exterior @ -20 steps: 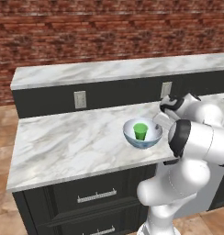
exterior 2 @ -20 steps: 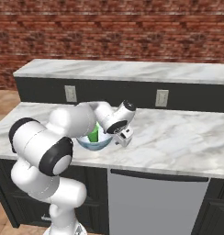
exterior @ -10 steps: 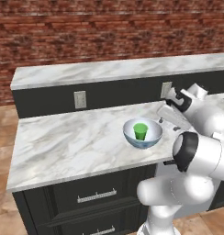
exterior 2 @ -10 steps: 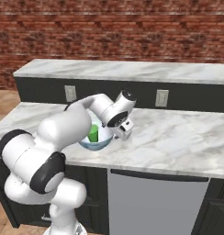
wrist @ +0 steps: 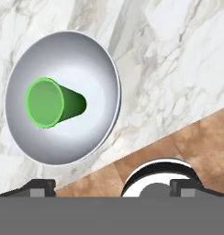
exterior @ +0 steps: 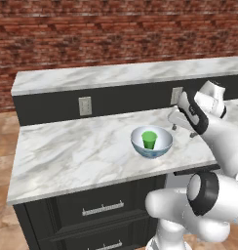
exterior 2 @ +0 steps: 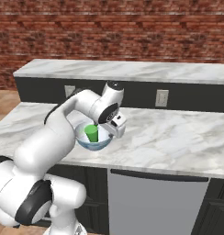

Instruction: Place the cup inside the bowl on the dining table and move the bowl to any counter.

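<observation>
The white bowl with a blue pattern rests on the marble counter, near its front edge. Upright inside the bowl stands the small green cup. My gripper hangs open just right of the bowl and above it, holding nothing. In the right base view the gripper sits beside the bowl and the cup. In the hand view, the bowl and cup lie at upper left, and the gripper is off the bowl. The dining table is out of view.
A black backsplash with white outlets rises behind the counter, topped by a raised marble ledge. Dark drawers with silver handles sit below, and a grey panel shows at the right. Brown tiled floor lies past the counter edge.
The arm has risen and drawn back from the bowl, with the gripper staying open. The bowl and cup have not moved.
</observation>
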Robot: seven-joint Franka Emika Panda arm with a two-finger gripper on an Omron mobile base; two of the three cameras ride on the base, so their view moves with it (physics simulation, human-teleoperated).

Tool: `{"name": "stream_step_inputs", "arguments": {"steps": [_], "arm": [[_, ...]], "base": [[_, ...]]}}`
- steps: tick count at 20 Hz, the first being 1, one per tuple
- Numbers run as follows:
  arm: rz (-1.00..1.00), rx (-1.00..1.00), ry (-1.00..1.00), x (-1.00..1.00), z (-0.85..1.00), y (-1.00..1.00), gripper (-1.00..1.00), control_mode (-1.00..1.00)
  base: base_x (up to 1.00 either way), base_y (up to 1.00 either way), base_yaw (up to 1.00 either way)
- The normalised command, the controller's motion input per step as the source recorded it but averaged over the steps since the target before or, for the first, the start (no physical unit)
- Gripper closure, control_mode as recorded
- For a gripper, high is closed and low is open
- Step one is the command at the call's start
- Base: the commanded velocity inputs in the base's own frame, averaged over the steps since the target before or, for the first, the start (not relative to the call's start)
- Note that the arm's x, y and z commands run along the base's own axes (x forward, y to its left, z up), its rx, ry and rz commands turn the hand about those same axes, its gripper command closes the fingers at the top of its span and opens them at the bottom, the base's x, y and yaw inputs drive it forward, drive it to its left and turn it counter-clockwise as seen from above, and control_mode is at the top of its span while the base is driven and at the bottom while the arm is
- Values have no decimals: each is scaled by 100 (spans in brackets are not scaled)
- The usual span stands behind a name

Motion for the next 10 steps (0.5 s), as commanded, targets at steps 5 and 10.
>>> {"name": "stream_step_inputs", "arguments": {"steps": [5,10], "arm": [[0,-9,0,-69,30,31,-100,-100],[0,-8,0,-67,27,30,-100,-100]], "base": [[0,0,0],[0,0,0]]}}
